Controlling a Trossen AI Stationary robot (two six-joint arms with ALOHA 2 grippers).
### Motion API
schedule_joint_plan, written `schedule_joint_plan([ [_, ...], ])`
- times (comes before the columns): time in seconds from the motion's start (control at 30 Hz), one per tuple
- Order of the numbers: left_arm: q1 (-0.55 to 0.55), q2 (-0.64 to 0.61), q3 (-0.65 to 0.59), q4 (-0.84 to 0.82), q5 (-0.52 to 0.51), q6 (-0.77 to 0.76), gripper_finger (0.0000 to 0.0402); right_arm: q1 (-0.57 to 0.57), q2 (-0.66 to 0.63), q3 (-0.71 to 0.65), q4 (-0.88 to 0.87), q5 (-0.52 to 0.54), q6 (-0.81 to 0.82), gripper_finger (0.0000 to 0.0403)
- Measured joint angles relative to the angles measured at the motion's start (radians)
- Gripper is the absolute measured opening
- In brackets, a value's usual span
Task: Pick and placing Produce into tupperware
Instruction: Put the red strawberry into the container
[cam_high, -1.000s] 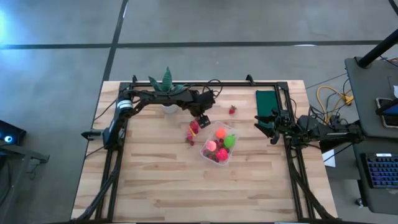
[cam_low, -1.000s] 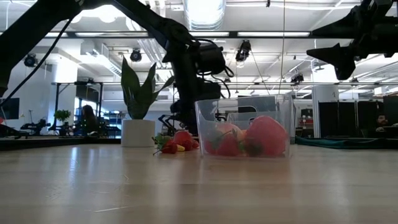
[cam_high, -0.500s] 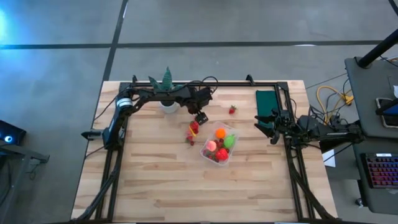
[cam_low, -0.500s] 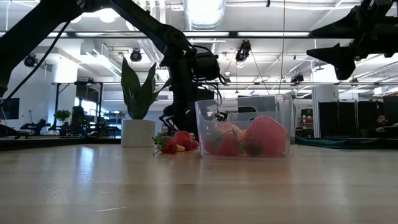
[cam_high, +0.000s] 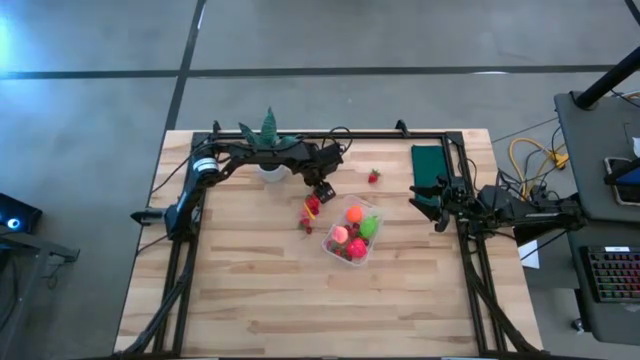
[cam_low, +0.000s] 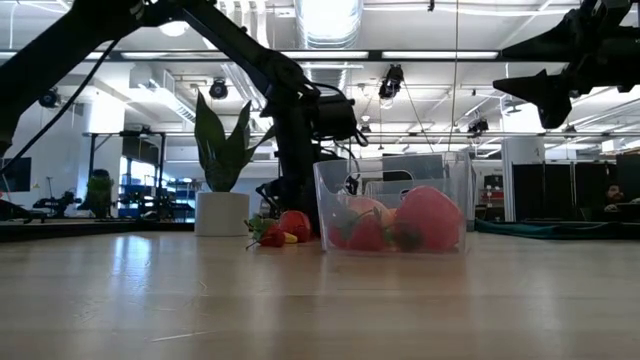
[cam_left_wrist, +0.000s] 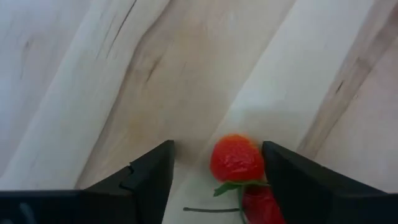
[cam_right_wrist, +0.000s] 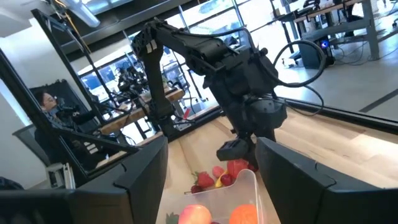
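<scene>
While the tupperware (cam_high: 352, 232) sits mid-table with about five produce pieces inside, I see my left gripper (cam_left_wrist: 214, 174) spread wide, empty, low over a small cluster of produce (cam_high: 310, 211) lying just beside the tub on the left-edge side. A red strawberry (cam_left_wrist: 236, 158) lies between the fingers, not gripped. One lone red piece (cam_high: 373, 177) rests near the far edge. My right gripper (cam_high: 425, 198), fingers apart and holding nothing, waits raised by the right edge beside the green cloth (cam_high: 428, 163). Bare wood fills the near half of the table (cam_high: 260, 300).
</scene>
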Motion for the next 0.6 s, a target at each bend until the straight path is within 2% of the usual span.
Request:
schedule_joint_plan([
  [0.23, 0.0, -0.001, 0.004, 0.013, -0.009, 0.0, 0.0172, 0.0, 0.0, 0.0, 0.0, 0.0, 0.0, 0.0235],
  [0.6, 0.0, -0.013, 0.009, -0.08, 0.007, 0.0, 0.0104, 0.0, 0.0, 0.0, 0.0, 0.0, 0.0, 0.0235],
])
